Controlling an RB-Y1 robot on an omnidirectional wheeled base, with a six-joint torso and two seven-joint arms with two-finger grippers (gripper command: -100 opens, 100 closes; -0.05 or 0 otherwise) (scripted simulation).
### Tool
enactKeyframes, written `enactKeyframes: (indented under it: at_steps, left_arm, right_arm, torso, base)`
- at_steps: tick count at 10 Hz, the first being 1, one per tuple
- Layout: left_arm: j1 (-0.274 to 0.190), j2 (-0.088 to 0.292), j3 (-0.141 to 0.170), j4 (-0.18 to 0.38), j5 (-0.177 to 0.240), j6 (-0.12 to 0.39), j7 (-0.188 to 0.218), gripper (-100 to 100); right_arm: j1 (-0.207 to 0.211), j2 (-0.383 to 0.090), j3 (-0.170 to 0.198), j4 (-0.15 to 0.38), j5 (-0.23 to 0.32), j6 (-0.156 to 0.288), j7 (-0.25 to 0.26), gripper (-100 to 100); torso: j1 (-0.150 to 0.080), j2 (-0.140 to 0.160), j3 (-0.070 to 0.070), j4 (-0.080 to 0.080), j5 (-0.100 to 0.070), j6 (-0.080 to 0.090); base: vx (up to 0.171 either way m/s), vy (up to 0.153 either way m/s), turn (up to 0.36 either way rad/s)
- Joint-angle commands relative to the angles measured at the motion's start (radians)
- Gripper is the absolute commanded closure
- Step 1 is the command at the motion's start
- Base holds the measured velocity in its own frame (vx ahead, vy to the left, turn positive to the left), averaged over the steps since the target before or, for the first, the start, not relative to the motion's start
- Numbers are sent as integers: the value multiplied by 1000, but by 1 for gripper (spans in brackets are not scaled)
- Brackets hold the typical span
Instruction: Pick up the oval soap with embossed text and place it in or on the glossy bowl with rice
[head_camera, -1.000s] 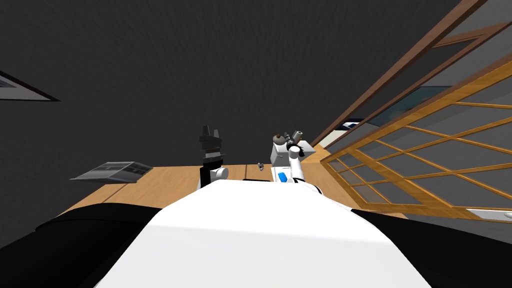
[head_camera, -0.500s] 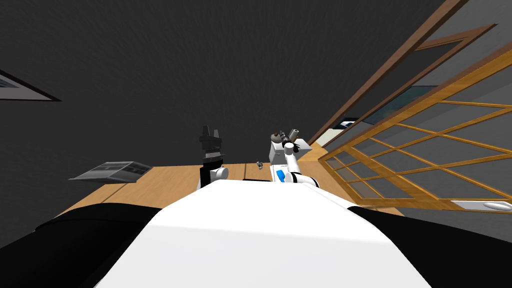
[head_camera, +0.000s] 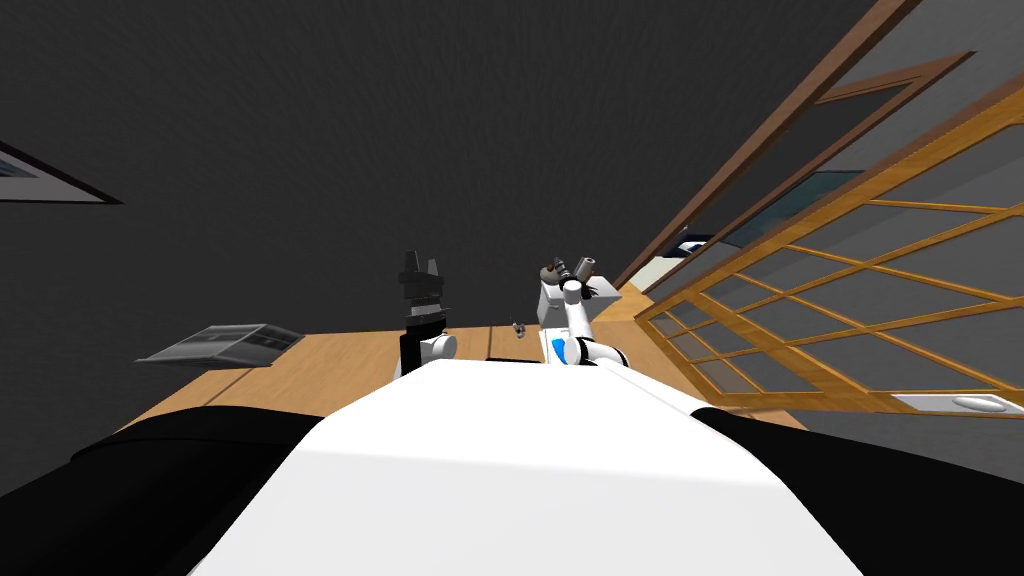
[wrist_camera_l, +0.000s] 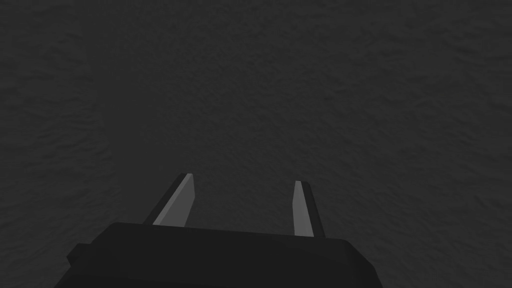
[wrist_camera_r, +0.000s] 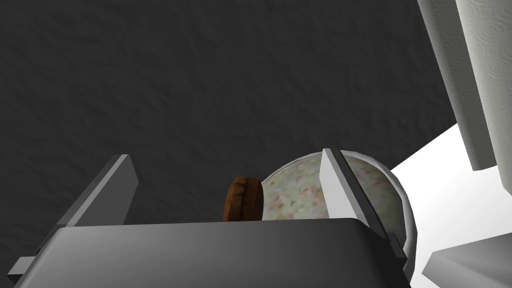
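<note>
My right gripper (wrist_camera_r: 225, 155) stands wide open, its two fingers gripping nothing. Between them, apart from both, the brown oval soap (wrist_camera_r: 244, 199) stands on edge. It touches the mound of pale speckled rice (wrist_camera_r: 295, 192) in the glossy white-rimmed bowl (wrist_camera_r: 403, 210); whether it sits inside the rim I cannot tell. The bowl rests on a white surface (wrist_camera_r: 440, 172). My left gripper (wrist_camera_l: 241, 180), raised before the dark wall, is open and empty.

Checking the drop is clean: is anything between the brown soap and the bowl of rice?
Nothing visible. The soap stands on edge right against the rice in the bowl, between the open fingers of the right gripper; whether it rests inside, I cannot tell.
</note>
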Motion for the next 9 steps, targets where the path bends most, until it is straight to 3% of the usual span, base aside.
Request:
enactKeyframes:
  at_steps: [1, 2, 4, 5, 7, 8, 9]
  left_arm:
    - [0, 0, 0, 0, 0, 0, 0, 0]
    - [0, 0, 0, 0, 0, 0, 0, 0]
    - [0, 0, 0, 0, 0, 0, 0, 0]
    - [0, 0, 0, 0, 0, 0, 0, 0]
    - [0, 0, 0, 0, 0, 0, 0, 0]
    - [0, 0, 0, 0, 0, 0, 0, 0]
    - [0, 0, 0, 0, 0, 0, 0, 0]
  right_arm:
    - [-50, 2, 14, 50, 50, -16, -38, -100]
    - [-86, 2, 14, 72, 91, -16, -38, -100]
    - [-103, 2, 14, 91, 91, -16, -38, -100]
    - [-146, 41, -4, 129, 145, -28, -86, -100]
    - [-207, 41, -4, 166, 216, -28, -95, -100]
    - [-231, 41, -4, 204, 216, -28, -95, -100]
    - [-219, 36, -8, 186, 210, -28, -94, -100]
  torso:
    - [0, 0, 0, 0, 0, 0]
    - [-3, 2, 1, 1, -1, 0]
    - [-1, -3, -1, 0, 0, 0]
    - [1, -5, -2, -1, 0, 0]
    - [-4, 2, 2, 1, -1, 0]
    - [-1, -1, 0, 0, 0, 0]
    - [1, -4, -1, 0, 0, 0]
  base:
    - [-127, -83, -40]
    - [-66, -68, 13]
    - [-11, -8, 2]
    - [-120, -56, -72]
    - [-91, -56, -14]
    - [-11, -4, 8]
    - [0, 0, 0]
